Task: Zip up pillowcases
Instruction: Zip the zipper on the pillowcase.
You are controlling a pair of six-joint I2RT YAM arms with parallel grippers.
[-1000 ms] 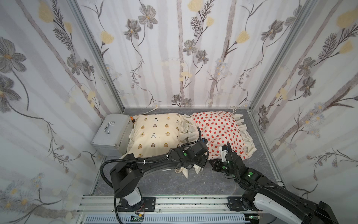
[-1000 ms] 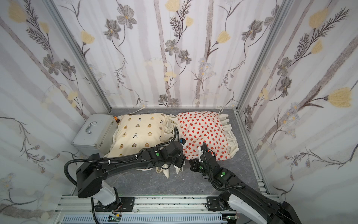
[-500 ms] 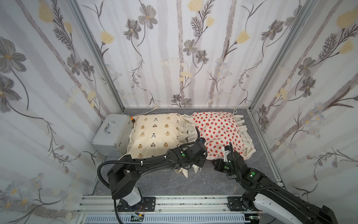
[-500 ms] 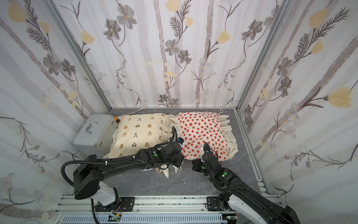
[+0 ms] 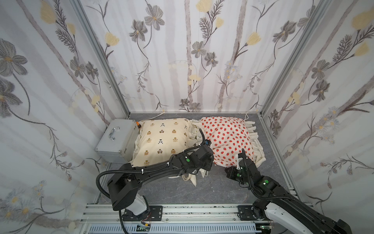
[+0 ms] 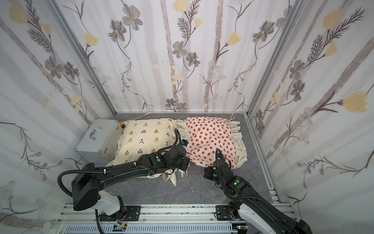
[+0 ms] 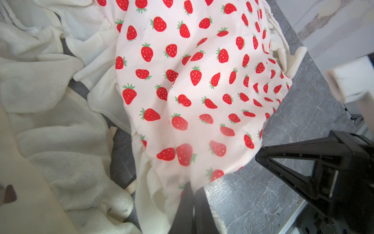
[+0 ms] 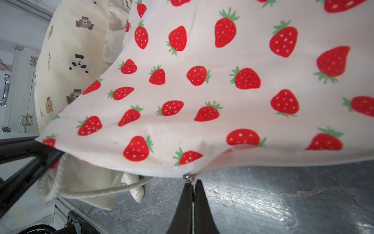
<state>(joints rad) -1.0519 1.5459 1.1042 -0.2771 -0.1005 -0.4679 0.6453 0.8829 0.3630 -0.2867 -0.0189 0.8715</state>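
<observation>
Though near-square, strawberry pillowcase [image 5: 228,137] with zipper edge [image 8: 162,172] toward front rail [image 5: 202,209]

Tabletop [image 5: 212,190] open along front edge; bear pillowcase [image 5: 162,139] and strawberry pillowcase [image 5: 228,137] fill rear; metal case [image 5: 117,137] blocks rear-left corner

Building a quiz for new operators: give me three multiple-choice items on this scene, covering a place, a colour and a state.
1. What lies between the silver case and the strawberry pillowcase? A bear pillowcase B a towel C nothing
2. The berries are: A blue B red C yellow
3. The right gripper is: A wide open B shut on the zipper pull C out of view
Key: A, it sits mid-row in both top views; B, red print; B, its jaws pinch the pull in the right wrist view.
</observation>
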